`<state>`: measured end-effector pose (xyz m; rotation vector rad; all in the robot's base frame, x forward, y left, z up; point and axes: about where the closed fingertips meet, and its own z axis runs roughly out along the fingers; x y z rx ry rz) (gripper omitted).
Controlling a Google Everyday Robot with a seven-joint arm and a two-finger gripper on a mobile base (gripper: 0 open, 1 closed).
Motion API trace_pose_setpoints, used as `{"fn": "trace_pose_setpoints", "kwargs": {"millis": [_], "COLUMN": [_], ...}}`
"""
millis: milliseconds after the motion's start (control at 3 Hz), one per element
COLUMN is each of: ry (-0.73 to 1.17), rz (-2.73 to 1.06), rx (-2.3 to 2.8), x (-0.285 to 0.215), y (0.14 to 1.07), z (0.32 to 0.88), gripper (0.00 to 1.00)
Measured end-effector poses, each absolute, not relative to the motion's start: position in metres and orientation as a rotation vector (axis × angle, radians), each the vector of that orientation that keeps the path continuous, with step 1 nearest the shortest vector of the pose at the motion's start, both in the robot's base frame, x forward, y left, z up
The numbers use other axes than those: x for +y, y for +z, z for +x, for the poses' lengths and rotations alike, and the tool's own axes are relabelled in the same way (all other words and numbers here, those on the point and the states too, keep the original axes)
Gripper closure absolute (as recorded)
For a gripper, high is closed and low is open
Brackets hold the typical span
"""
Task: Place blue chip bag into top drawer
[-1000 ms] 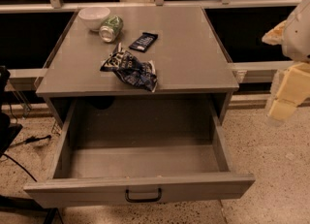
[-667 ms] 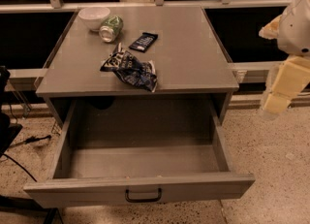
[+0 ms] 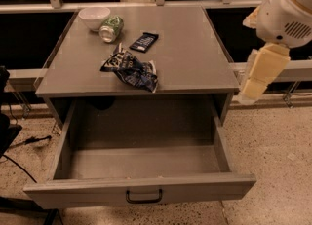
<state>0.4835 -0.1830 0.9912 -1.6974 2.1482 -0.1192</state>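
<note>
The blue chip bag [image 3: 130,70] lies crumpled on the grey cabinet top [image 3: 195,58], near its front edge and left of centre. The top drawer [image 3: 87,189] is pulled fully out below it, and its inside is bare. A black handle [image 3: 144,197] sits at the centre of its front. My gripper [image 3: 248,91] hangs from the white arm [image 3: 287,9] at the right, beside the cabinet's front right corner. It is well to the right of the bag and holds nothing.
A white bowl [image 3: 94,17] and a green can [image 3: 111,28] on its side lie at the back left of the top, and a small dark bar wrapper at the back centre. A railing and dark windows run behind. Black cables [image 3: 19,146] lie on the floor at the left.
The arm and gripper have moved left and a little up, closer to the cabinet's right side. The bag, the drawer and the other things have not moved.
</note>
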Motion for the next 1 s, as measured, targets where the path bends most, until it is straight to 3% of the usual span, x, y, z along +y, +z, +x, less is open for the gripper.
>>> {"fn": "trace_pose_setpoints", "kwargs": {"millis": [1000], "ry": [0.397], "rz": [-1.432], "rx": [2.007], "x": [-0.148], "y": [0.969], "z": [0.530], "gripper": [0.00]}}
